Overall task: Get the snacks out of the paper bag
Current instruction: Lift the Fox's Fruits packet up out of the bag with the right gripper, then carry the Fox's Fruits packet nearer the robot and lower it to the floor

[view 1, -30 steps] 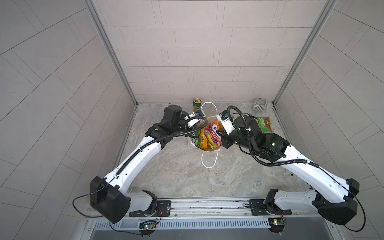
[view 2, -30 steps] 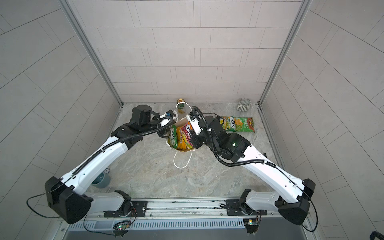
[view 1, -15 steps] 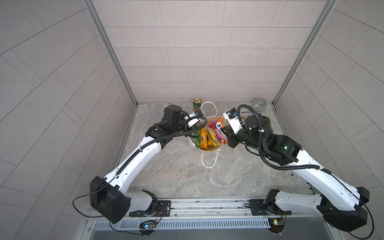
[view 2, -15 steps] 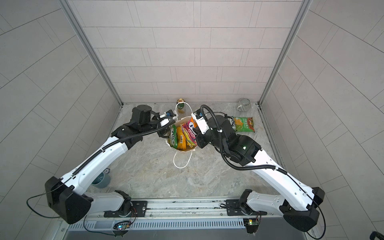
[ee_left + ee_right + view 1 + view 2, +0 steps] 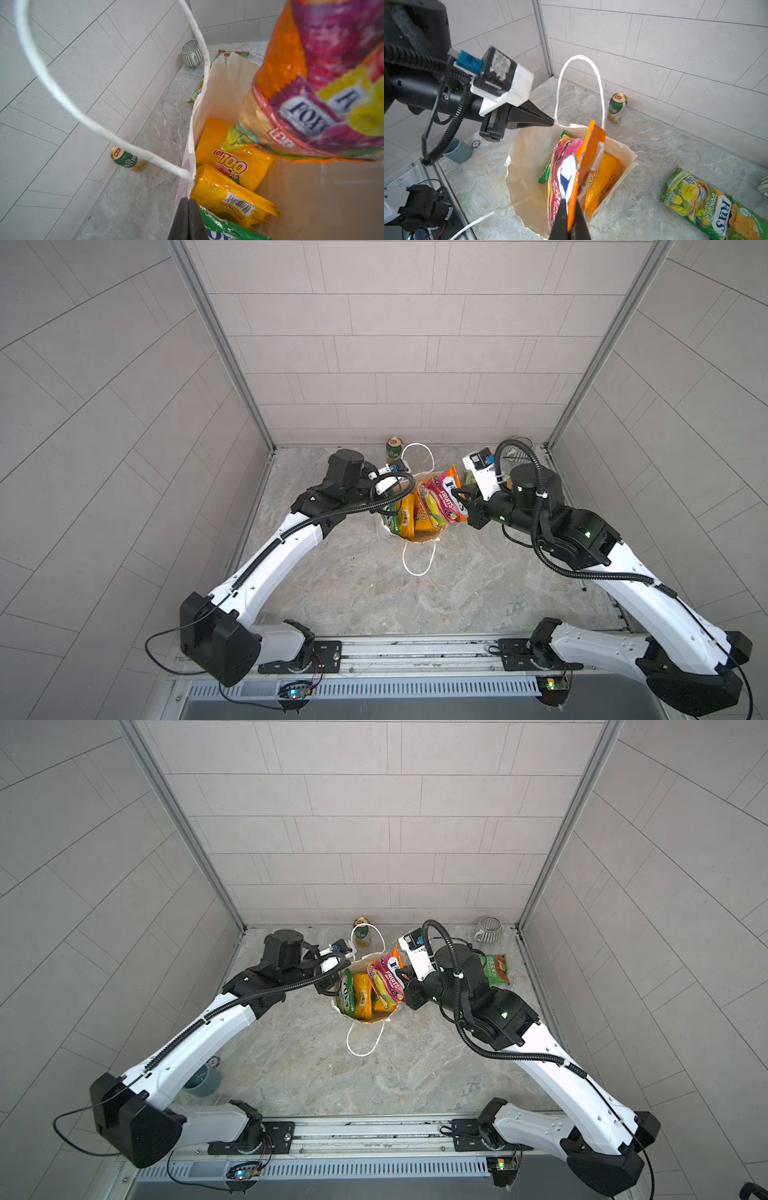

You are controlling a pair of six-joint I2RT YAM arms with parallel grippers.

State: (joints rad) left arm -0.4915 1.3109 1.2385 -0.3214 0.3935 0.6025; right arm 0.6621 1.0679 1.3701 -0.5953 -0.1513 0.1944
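Observation:
The white paper bag (image 5: 420,537) (image 5: 366,1021) stands open mid-table. My left gripper (image 5: 188,207) (image 5: 552,123) is shut on its rim (image 5: 192,145) beside a cord handle. My right gripper (image 5: 571,209) (image 5: 406,979) is shut on the top edge of an orange-red FOX'S packet (image 5: 571,166) (image 5: 444,497) (image 5: 322,83), which hangs half out of the bag. Inside lie two yellow packets (image 5: 228,166) (image 5: 232,197) and a green one (image 5: 224,228) (image 5: 345,992). Two green packets (image 5: 695,199) (image 5: 496,969) lie on the table to the right.
A green-and-gold can (image 5: 394,446) (image 5: 617,108) stands at the back wall behind the bag. A striped mug (image 5: 488,929) (image 5: 192,53) sits in the back right corner. A teal cup (image 5: 203,1081) (image 5: 457,150) stands under my left arm. Tiled walls close three sides.
My right gripper has risen and drawn back to the right, pulling the orange-red packet up out of the bag. The left arm has held still on the rim.

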